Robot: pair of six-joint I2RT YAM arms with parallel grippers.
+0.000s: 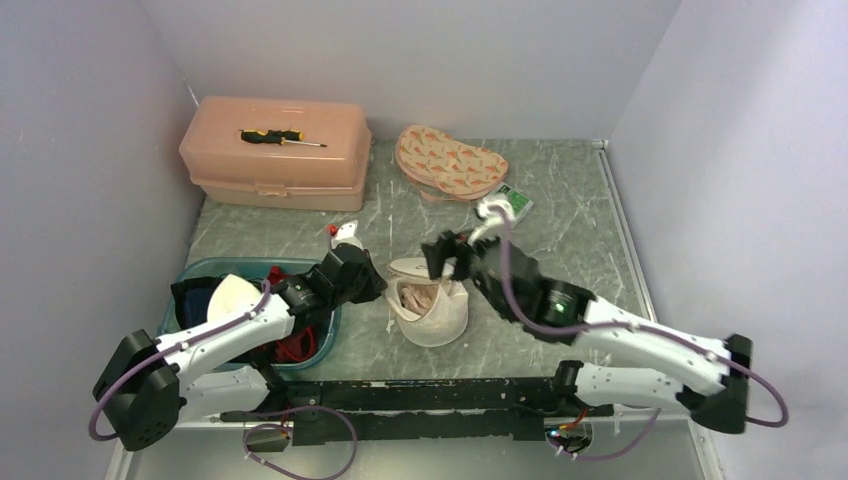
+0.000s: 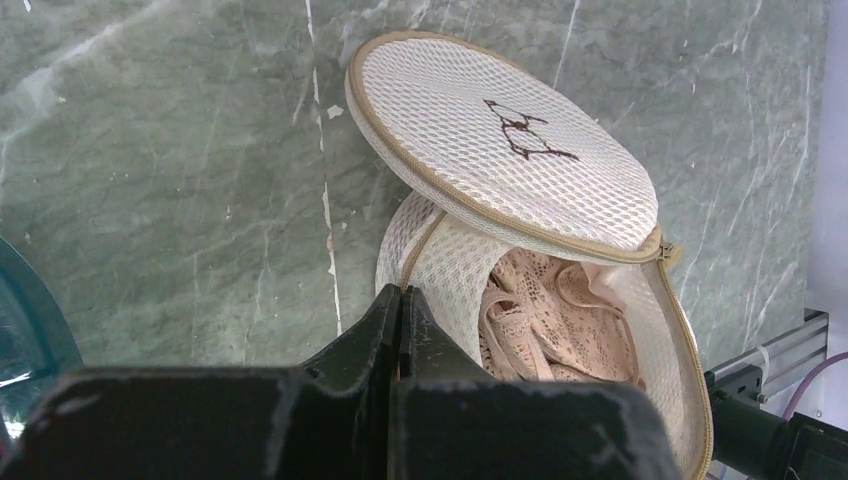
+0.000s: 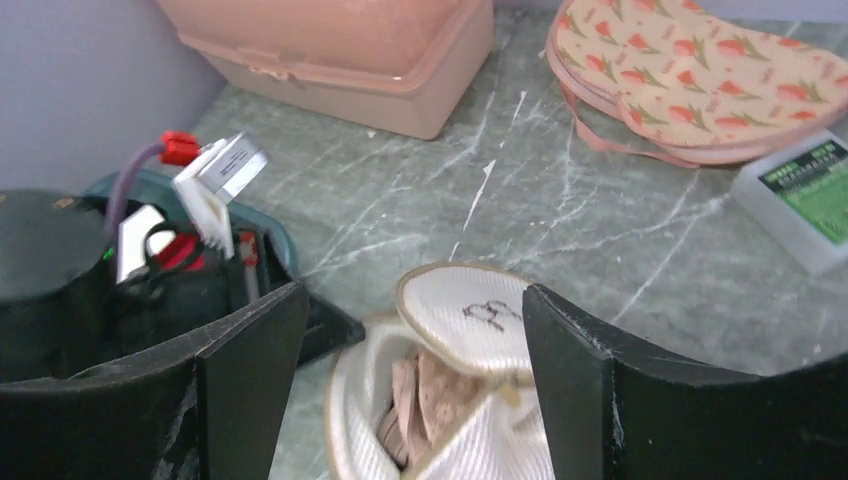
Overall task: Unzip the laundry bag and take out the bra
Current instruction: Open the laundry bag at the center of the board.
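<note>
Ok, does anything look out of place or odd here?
Only a screwdriver lying on the lid of the pink box, an odd spot for a tool. The laundry bag is unzipped, lid flipped up, pale lace garment inside; nothing spilled.

My left arm point(image 1: 215, 335) lay low, angled forward and inward from its base. My left gripper point(image 1: 368, 280) pointed to the right, and its fingers point(image 2: 380, 330) were pressed flat together with no gap. My right arm point(image 1: 640, 345) was folded at the elbow and leaned inward. My right gripper point(image 1: 452, 258) tilted downward, its jaws spread wide apart.
</note>
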